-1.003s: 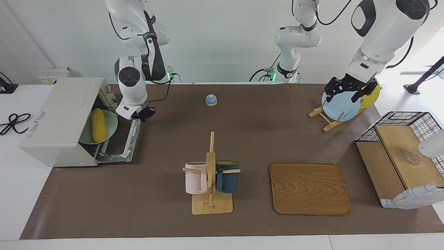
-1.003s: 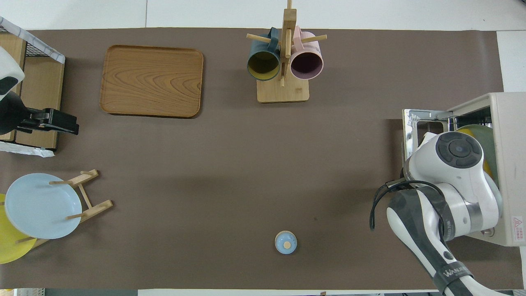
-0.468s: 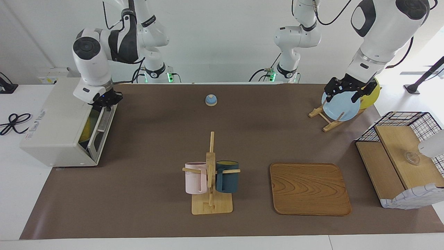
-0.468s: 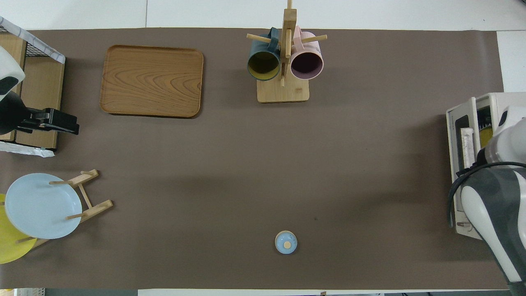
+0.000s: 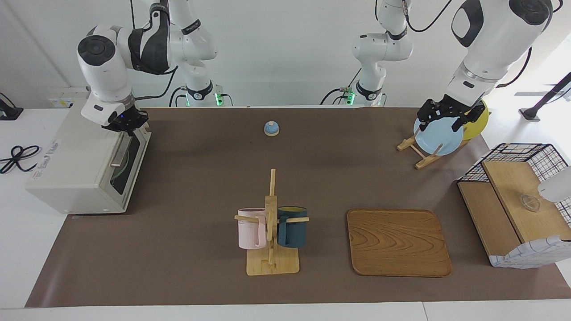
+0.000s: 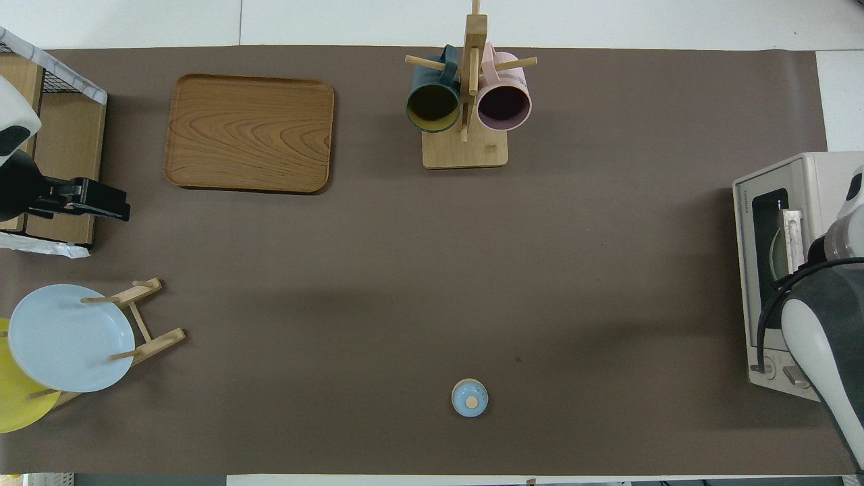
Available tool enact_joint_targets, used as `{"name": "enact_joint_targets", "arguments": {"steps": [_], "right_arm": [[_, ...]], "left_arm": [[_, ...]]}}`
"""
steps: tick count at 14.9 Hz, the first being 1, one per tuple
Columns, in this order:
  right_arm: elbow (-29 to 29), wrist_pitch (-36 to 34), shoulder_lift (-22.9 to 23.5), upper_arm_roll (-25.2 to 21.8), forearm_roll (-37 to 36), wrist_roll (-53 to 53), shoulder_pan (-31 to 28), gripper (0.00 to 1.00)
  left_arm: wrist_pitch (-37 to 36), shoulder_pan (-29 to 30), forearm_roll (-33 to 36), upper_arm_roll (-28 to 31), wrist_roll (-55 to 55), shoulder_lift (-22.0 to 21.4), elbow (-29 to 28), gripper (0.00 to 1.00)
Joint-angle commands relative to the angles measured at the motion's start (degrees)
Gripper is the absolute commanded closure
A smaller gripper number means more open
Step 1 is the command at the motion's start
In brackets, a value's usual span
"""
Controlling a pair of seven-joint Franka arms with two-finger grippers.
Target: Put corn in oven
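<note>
The cream-white oven (image 5: 76, 165) stands at the right arm's end of the table with its glass door shut; it also shows in the overhead view (image 6: 763, 270). The corn is hidden inside it. Only a pale green plate (image 5: 119, 166) shows dimly through the window. My right gripper (image 5: 128, 125) is at the door's top edge, just above the silver handle (image 5: 119, 154). My left gripper (image 5: 439, 118) is open and empty, raised in the air over the table by the wire-and-wood basket (image 5: 513, 205), and it waits.
A mug rack (image 5: 271, 232) with a pink and a dark blue mug stands mid-table, with a wooden tray (image 5: 398, 243) beside it. A small blue bell (image 5: 271, 128) lies near the robots. A blue plate (image 5: 435, 140) and a yellow plate sit on a wooden stand.
My right gripper swung the oven door up from fully open to shut. The corn on its green plate went out of sight. The left arm has not moved.
</note>
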Motion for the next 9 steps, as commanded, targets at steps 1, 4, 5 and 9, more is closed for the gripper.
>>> {"name": "enact_joint_targets", "arguments": {"steps": [1,4,5,9], "right_arm": [[8.57,-7.10,2.19,0.32,-0.52,-0.39,3.56,0.87],[10.87,-7.56,2.54,0.32,8.48,0.66,3.74,0.77],[10.88,-7.29,2.72,0.32,12.88,2.75,3.66,0.75],[20.59,-11.91,8.84,0.76,18.28,7.51,4.97,0.74]], "left_arm": [[-0.98,0.18,0.92,-0.16,0.20,-0.22,0.23,0.00],[-0.90,0.10,0.92,-0.16,0.20,-0.22,0.23,0.00],[-0.98,0.18,0.92,-0.16,0.20,-0.22,0.23,0.00],[-0.98,0.18,0.92,-0.16,0.11,-0.14,0.23,0.00]]}}
